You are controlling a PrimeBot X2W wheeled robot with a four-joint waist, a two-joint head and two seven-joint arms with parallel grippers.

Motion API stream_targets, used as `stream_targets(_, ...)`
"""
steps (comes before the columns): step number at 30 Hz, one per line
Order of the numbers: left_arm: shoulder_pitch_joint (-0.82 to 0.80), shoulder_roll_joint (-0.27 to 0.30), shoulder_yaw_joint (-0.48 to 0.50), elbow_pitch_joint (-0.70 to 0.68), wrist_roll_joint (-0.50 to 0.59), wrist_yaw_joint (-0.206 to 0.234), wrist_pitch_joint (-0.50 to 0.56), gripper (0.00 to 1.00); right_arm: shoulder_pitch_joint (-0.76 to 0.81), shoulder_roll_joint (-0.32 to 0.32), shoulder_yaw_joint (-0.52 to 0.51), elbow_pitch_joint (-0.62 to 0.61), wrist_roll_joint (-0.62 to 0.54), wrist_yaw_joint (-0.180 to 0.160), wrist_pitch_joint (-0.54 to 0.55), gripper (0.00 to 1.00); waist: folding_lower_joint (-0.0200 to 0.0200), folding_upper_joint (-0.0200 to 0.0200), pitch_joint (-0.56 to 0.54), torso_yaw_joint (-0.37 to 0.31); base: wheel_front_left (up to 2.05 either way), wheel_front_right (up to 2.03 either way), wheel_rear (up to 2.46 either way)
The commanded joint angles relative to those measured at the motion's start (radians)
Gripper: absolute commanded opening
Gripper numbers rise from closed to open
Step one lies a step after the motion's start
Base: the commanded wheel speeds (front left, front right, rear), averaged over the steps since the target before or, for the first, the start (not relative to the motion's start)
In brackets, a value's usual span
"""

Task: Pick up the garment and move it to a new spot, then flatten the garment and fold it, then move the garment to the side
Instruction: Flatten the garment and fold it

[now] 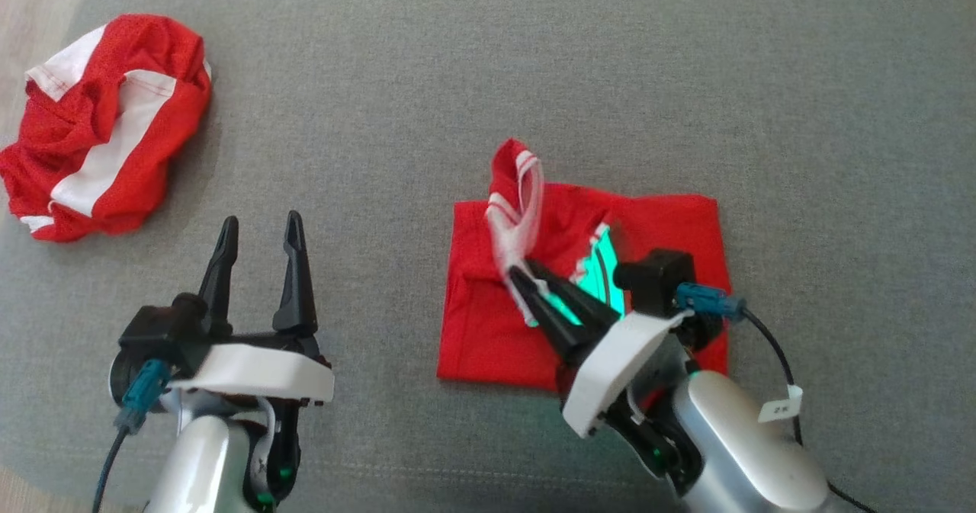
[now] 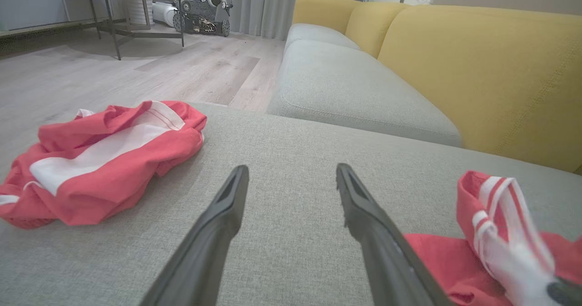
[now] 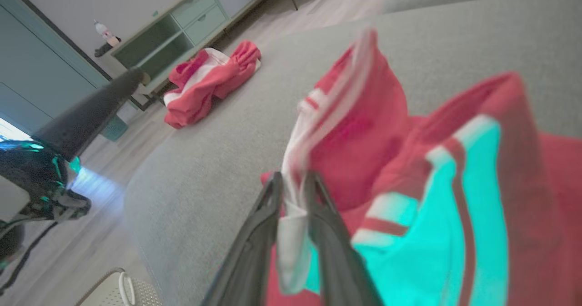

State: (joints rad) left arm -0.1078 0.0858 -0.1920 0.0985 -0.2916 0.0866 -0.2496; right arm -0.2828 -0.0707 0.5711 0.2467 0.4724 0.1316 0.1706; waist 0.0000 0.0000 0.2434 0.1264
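We see a broad grey seat cushion under everything, and in the left wrist view a yellow sofa back rises behind it.

The garment lies right of the cushion's centre, just ahead of the right arm. It is bright red and sits as a rough rectangle, mostly flat, with a straight left edge and a shallow crease low on that side. A white panel edged with white and red bands shows on its upper face, partly behind the arm. One sleeve is lifted off the flat part and stands up in a loop, its end trimmed with white and red stripes; it is blurred in the pictures.

A second, crumpled red and white garment sits in a loose heap at the far left of the cushion, well apart from the first.

Our left gripper hovers over bare cushion between the two garments, fingers spread and holding nothing. Our right gripper is above the red garment, its fingers pinched together on the white striped end of the lifted sleeve, as the right wrist view shows closely.

A small white tag hangs on the right arm's cable.
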Motion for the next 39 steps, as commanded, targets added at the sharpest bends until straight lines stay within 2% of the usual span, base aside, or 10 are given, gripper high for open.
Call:
stream_targets(1,-0.037,0.004,0.032,-0.028,0.013,-0.003,-0.012,1.00,-0.036,0.020,0.029,-0.033,0.008,-0.001,-0.031,1.00,0.0000,0.0000,0.002,-0.002,0.00,0.00,0.00)
stream_targets(6,-0.040,0.004,0.041,-0.023,0.020,-0.009,-0.012,1.00,-0.080,0.020,0.051,-0.066,0.006,-0.001,-0.119,1.00,0.0000,0.0000,0.002,-0.016,0.00,0.00,0.00)
stream_targets(10,-0.037,0.003,0.048,-0.021,0.023,-0.013,-0.012,1.00,-0.086,0.020,0.012,-0.124,-0.016,-0.001,-0.184,1.00,0.0000,0.0000,-0.007,-0.031,0.00,0.00,0.00)
stream_targets(16,-0.020,0.009,0.057,-0.017,0.031,-0.012,-0.012,1.00,-0.032,0.018,-0.180,-0.198,-0.102,-0.001,-0.217,1.00,0.0000,0.0000,-0.029,-0.054,0.00,0.00,0.00)
stream_targets(25,-0.001,0.022,0.056,-0.006,0.036,-0.014,-0.012,1.00,0.140,-0.034,-0.458,-0.295,-0.195,-0.001,-0.179,1.00,0.0000,0.0000,-0.050,-0.080,0.00,0.00,0.00)
stream_targets(29,0.007,0.025,0.051,-0.009,0.037,-0.010,-0.009,1.00,0.194,-0.045,-0.498,-0.317,-0.203,-0.001,-0.170,1.00,0.0000,0.0000,-0.057,-0.083,0.00,0.00,0.00)
stream_targets(39,0.022,0.036,0.052,-0.027,0.037,0.006,0.003,1.00,0.220,-0.033,-0.510,-0.333,-0.208,-0.001,-0.164,1.00,0.0000,0.0000,-0.058,-0.088,0.00,0.00,0.00)
